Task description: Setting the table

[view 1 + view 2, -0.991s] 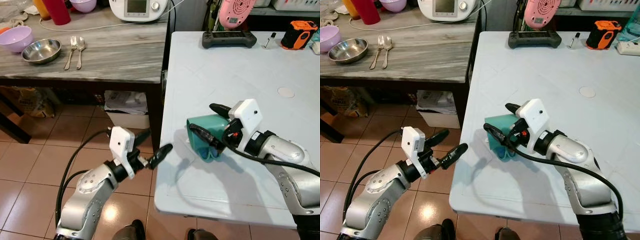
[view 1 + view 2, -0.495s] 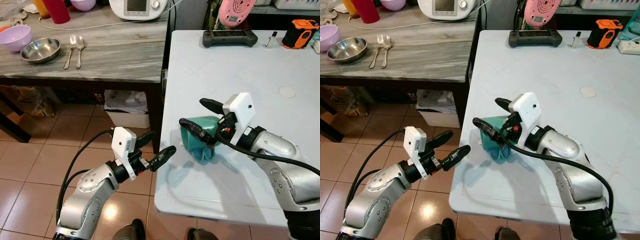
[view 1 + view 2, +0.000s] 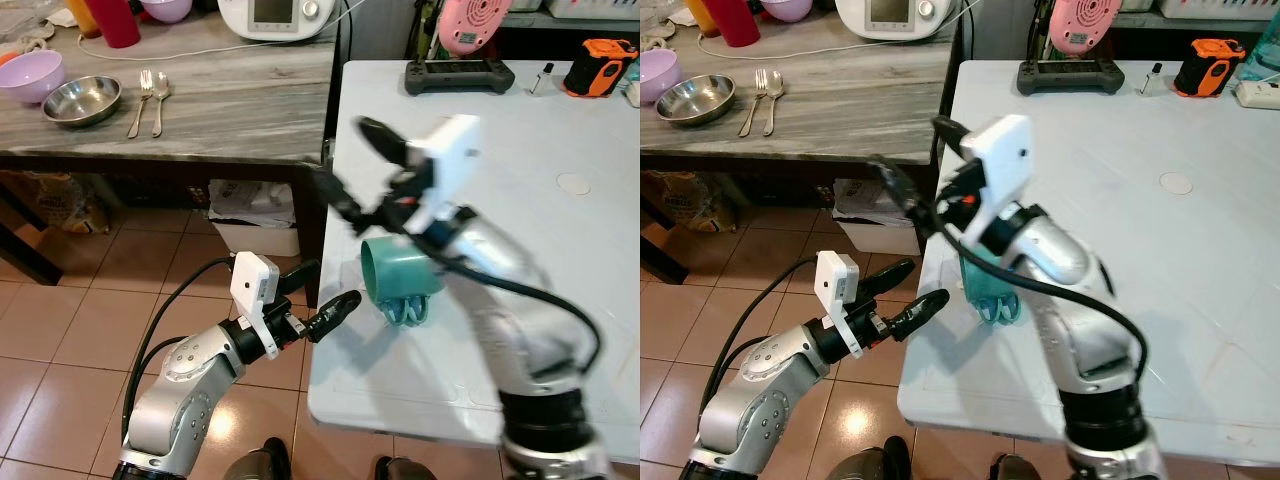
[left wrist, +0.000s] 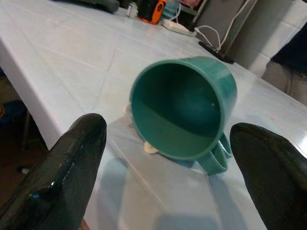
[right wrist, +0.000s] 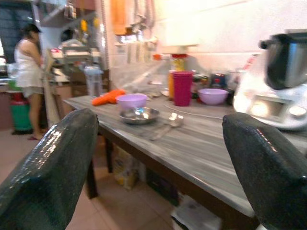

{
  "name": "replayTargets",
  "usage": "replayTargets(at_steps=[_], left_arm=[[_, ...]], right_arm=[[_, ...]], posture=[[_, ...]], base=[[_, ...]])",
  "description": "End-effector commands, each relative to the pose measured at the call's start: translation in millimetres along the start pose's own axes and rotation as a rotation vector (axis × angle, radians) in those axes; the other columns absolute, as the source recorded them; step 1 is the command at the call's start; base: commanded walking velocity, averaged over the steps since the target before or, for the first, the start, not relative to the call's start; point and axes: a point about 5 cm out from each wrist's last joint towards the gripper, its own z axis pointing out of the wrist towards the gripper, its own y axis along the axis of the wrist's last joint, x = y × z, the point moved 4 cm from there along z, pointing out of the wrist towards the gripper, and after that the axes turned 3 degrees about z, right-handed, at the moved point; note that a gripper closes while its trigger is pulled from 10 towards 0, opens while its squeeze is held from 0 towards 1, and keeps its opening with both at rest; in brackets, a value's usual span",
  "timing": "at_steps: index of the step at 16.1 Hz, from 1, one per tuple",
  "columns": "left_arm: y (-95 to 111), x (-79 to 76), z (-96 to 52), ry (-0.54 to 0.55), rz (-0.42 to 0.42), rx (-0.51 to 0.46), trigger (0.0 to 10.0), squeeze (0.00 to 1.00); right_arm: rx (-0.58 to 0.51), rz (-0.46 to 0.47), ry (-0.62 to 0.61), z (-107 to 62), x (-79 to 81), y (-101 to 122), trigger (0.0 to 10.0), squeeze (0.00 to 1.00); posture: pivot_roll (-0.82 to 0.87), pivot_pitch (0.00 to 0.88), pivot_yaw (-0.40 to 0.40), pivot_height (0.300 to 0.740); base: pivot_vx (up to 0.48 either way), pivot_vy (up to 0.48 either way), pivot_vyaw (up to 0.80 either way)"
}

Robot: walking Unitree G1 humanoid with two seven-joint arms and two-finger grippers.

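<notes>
Near the white table's (image 3: 480, 370) edge — green mug (image 3: 398, 275) (tipped sideways).

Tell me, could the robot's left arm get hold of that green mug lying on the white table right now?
Probably yes. The left tool is open at the table's near edge, aimed at the green mug, which lies on its side, mouth toward it. Nothing lies between them; the right tool hangs open above.

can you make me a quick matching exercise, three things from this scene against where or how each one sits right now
Things:
1. green mug
2. fork and spoon
3. steel bowl

Places or states:
A. between the purple bowl and the cutlery
B. on its side near the white table edge
C. side by side on the grey counter

Pairs: 1-B, 2-C, 3-A
</notes>
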Motion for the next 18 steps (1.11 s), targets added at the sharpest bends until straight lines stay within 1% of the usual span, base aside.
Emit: replayTargets(at_steps=[1, 2, 3, 4, 6, 7, 9, 10, 11, 12, 13, 14, 15, 16, 17, 18], left_arm=[[-2, 1.0, 2.0, 0.011, 0.023, 0.004, 10.0, 0.0], [-4, 0.4, 4.7, 0.017, 0.039, 0.007, 10.0, 0.0], [-1, -3.6, 10.1, 0.014, 0.039, -0.032, 10.0, 0.0], [2, -4.5, 15.3, 0.026, 0.058, -0.064, 10.0, 0.0], [4, -5.0, 22.7, 0.039, 0.067, -0.089, 10.0, 0.0], [4, -5.8, 23.2, 0.034, 0.066, -0.092, 10.0, 0.0], [1, -10.2, 20.1, -0.012, 0.057, -0.075, 10.0, 0.0], [-1, -9.1, 18.5, -0.01, 0.066, -0.066, 10.0, 0.0], [-3, -6.8, 15.7, -0.002, 0.077, -0.056, 10.0, 0.0], [-2, -4.1, 13.8, 0.016, 0.077, -0.063, 10.0, 0.0], [-1, -0.2, 11.1, 0.042, 0.083, -0.07, 10.0, 0.0], [0, 2.2, 9.6, 0.06, 0.084, -0.076, 10.0, 0.0], [3, 7.5, 6.8, 0.094, 0.093, -0.087, 10.0, 0.0], [4, 10.9, 5.4, 0.115, 0.098, -0.093, 10.0, 0.0], [5, 14.0, 4.5, 0.132, 0.104, -0.098, 10.0, 0.0], [8, 20.3, 3.9, 0.162, 0.115, -0.106, 10.0, 0.0]], right_arm=[[-0.021, -0.01, 0.028, 8.4, 10.8, 4, 10.0, 0.0], [-0.028, -0.008, 0.044, 13.7, 17.0, 4, 10.0, 0.0], [-0.035, -0.004, 0.06, 19.3, 23.8, 4, 10.0, 0.0], [-0.039, -0.001, 0.06, 22.5, 25.5, 4, 10.0, 0.0], [-0.04, 0.006, 0.067, 24.0, 28.6, 4, 10.0, 0.0], [-0.039, 0.006, 0.068, 23.9, 29.1, 4, 10.0, 0.0], [-0.041, 0.027, 0.057, 22.9, 29.0, 2, 10.0, 0.0], [-0.045, -0.001, 0.041, 22.9, 26.4, 3, 10.0, 0.0], [-0.046, -0.053, -0.012, 21.5, 17.2, 3, 10.0, 0.0], [-0.046, -0.122, -0.083, 16.4, 3.0, 3, 10.0, 0.0], [-0.041, -0.206, -0.195, 3.0, -19.9, 4, 10.0, 0.0], [-0.038, -0.248, -0.292, -9.1, -37.1, 6, 10.0, 0.0], [-0.022, -0.34, -0.453, -36.5, -63.5, 8, 10.0, 0.0], [-0.017, -0.381, -0.52, -50.7, -72.8, 11, 10.0, 0.0], [-0.01, -0.419, -0.57, -61.1, -78.6, 12, 10.0, 0.0], [-0.002, -0.488, -0.641, -77.2, -83.4, 17, 10.0, 0.0]], posture=[[-0.16, 0.164, 0.058, 0.74], [-0.16, 0.165, 0.054, 0.74], [-0.16, 0.169, 0.044, 0.74], [-0.16, 0.169, 0.04, 0.74], [-0.17, 0.173, 0.032, 0.74], [-0.17, 0.173, 0.032, 0.74], [-0.17, 0.175, 0.029, 0.74], [-0.17, 0.175, 0.026, 0.74], [-0.17, 0.176, 0.023, 0.74], [-0.16, 0.177, 0.022, 0.74], [-0.16, 0.179, 0.022, 0.74], [-0.17, 0.18, 0.022, 0.74], [-0.18, 0.181, 0.035, 0.74], [-0.18, 0.181, 0.038, 0.74], [-0.19, 0.182, 0.043, 0.74], [-0.2, 0.181, 0.055, 0.74]], base=[[0.0, 0.0, 0.0], [0.0, 0.0, 0.0], [0.0, 0.0, 0.0], [0.0, 0.0, 0.0], [0.0, 0.0, 0.0], [0.0, 0.0, 0.0], [0.0, 0.0, 0.0], [0.0, 0.0, 0.0], [0.0, 0.0, 0.0], [0.0, 0.0, 0.0], [0.0, 0.0, 0.0], [0.0, 0.0, 0.0], [0.0, 0.0, 0.0], [0.0, 0.0, 0.0], [0.0, 0.0, 0.0], [0.0, 0.0, 0.0]])
